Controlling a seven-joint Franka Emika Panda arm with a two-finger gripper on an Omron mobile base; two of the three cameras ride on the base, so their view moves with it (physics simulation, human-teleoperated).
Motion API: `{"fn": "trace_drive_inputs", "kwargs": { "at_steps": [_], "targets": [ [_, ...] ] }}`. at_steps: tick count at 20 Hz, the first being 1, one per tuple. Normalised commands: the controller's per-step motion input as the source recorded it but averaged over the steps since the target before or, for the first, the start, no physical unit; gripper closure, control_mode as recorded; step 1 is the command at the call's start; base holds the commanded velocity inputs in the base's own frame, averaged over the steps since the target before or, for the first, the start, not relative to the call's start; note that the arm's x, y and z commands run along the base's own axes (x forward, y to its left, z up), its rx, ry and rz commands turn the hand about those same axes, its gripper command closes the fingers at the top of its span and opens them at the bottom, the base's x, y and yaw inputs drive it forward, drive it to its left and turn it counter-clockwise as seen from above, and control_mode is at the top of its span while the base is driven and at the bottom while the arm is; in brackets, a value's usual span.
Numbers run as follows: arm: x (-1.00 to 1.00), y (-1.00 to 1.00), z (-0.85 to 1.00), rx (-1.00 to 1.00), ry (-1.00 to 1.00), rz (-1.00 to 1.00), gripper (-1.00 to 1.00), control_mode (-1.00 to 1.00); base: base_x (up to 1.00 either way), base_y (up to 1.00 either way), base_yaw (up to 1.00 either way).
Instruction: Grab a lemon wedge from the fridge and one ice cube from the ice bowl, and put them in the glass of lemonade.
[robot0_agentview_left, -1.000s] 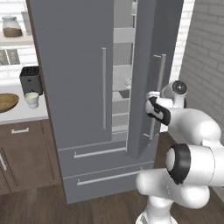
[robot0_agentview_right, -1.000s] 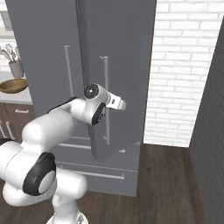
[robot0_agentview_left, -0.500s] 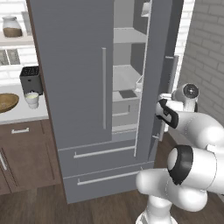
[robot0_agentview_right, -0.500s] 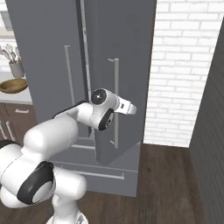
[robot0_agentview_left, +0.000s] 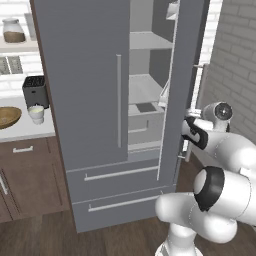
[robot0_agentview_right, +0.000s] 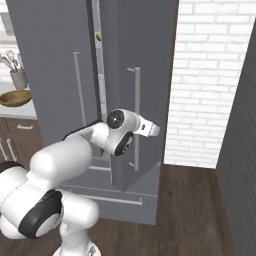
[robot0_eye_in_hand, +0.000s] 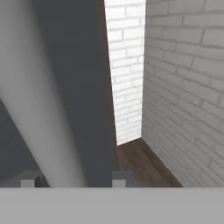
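One gripper (robot0_eye_in_hand: 74, 180): jaws straddling the bar handle (robot0_eye_in_hand: 41, 113) of the fridge (robot0_agentview_left: 90, 100), contact not discernible. Fridge doors: two, right one swung open. Drawers: two. Table (robot0_agentview_left: 25, 131), left: one ice bowl (robot0_agentview_left: 7, 116), one glass of lemonade (robot0_agentview_left: 36, 113), one toaster (robot0_agentview_left: 34, 90).

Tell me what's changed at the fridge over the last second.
The right door of the fridge has swung wider, exposing more of the shelves. The gripper has travelled outward with the door's bar handle, which now sits between its fingers; whether the jaws still clamp it can't be told. The left door, both drawers, the ice bowl and the glass of lemonade haven't moved.
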Motion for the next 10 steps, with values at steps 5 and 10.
{"fn": "trace_drive_inputs", "kwargs": {
  "at_steps": [5, 10],
  "targets": [
    [-0.4, -0.52, 0.06, 0.14, -0.21, -0.02, 1.0, -1.0, 0.0, 0.0, 0.0],
    [-0.13, -0.26, 0.18, 0.01, -0.01, -0.05, -1.0, -1.0, 0.0, 0.0, 0.0]
  ]
}}
